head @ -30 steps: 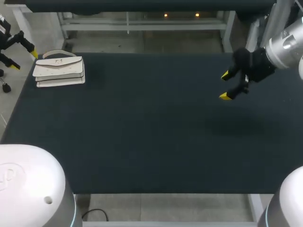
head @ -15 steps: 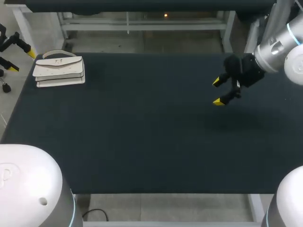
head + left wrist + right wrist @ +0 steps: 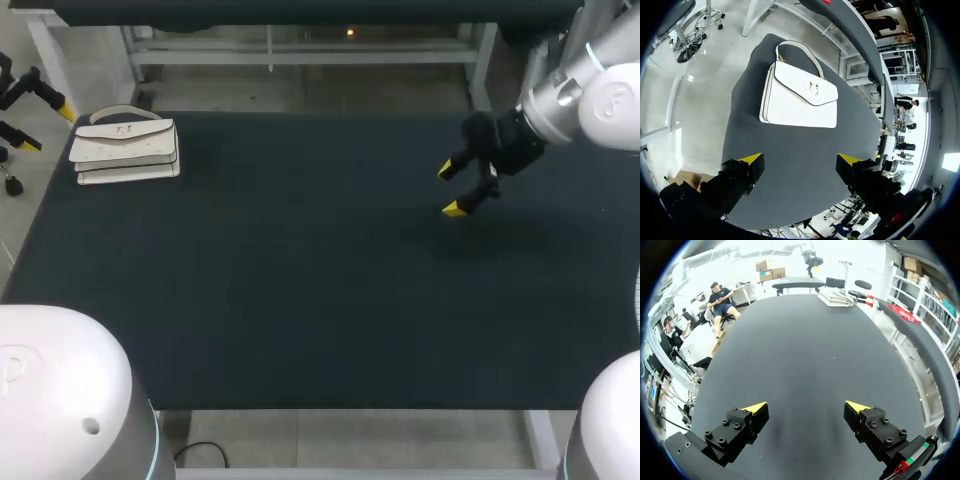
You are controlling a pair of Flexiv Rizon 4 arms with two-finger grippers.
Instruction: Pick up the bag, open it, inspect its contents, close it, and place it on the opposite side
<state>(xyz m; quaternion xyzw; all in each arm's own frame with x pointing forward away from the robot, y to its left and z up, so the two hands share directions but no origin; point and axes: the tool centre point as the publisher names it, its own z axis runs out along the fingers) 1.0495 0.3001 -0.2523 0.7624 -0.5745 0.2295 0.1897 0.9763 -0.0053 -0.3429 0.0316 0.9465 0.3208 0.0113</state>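
A white handbag [image 3: 126,148] with a flap, a gold clasp and a short handle lies flat at the table's far left corner. In the left wrist view the bag [image 3: 800,97] lies ahead of my left gripper [image 3: 800,161], whose fingers stand open above the mat, apart from it. In the head view that gripper [image 3: 42,118] shows at the left edge, just off the table. My right gripper [image 3: 451,189] hovers open over the right half of the table, with nothing between its fingers. Seen from the right wrist, the bag [image 3: 836,297] is far ahead of that gripper [image 3: 807,407].
The dark mat [image 3: 300,270] covers the whole table. The robot's two white bases [image 3: 60,400] stand at the near corners.
My right gripper has moved left, toward the table's middle. The left gripper and the bag stay about where they were.
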